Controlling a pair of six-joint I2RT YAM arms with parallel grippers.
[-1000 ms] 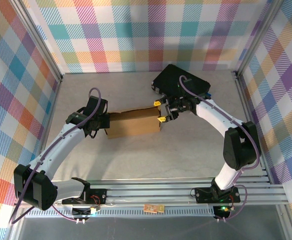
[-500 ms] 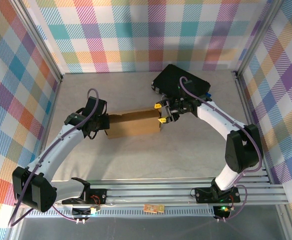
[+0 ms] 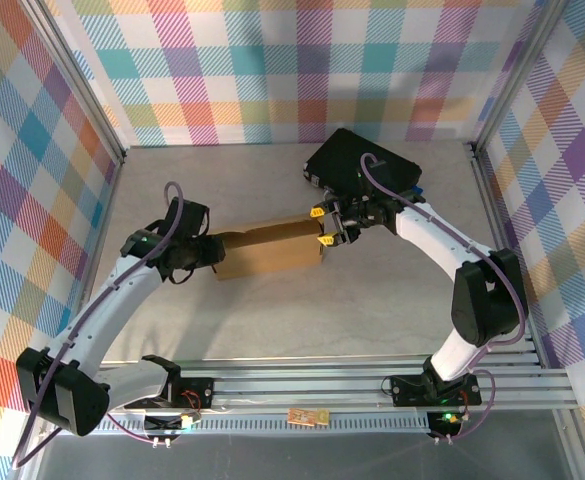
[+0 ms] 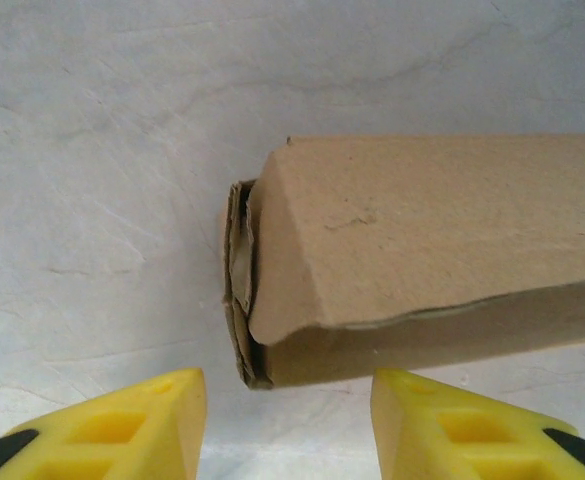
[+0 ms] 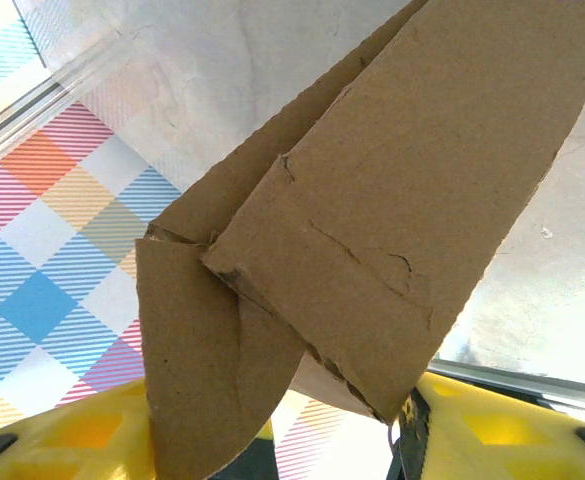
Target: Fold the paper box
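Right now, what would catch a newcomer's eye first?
A brown box lies in the middle, half folded, flaps loose. The right hand is open around its right end; the left hand is open, just short of the other end. A black case sits at the back.

My remote robot lab cell, plaid backdrop panels (image 3: 272, 70) from 9 to 3 o'clock, aluminium rails (image 3: 312, 385) at 6 o'clock, left arm (image 3: 102, 310) and right arm (image 3: 432, 230) bolted there.
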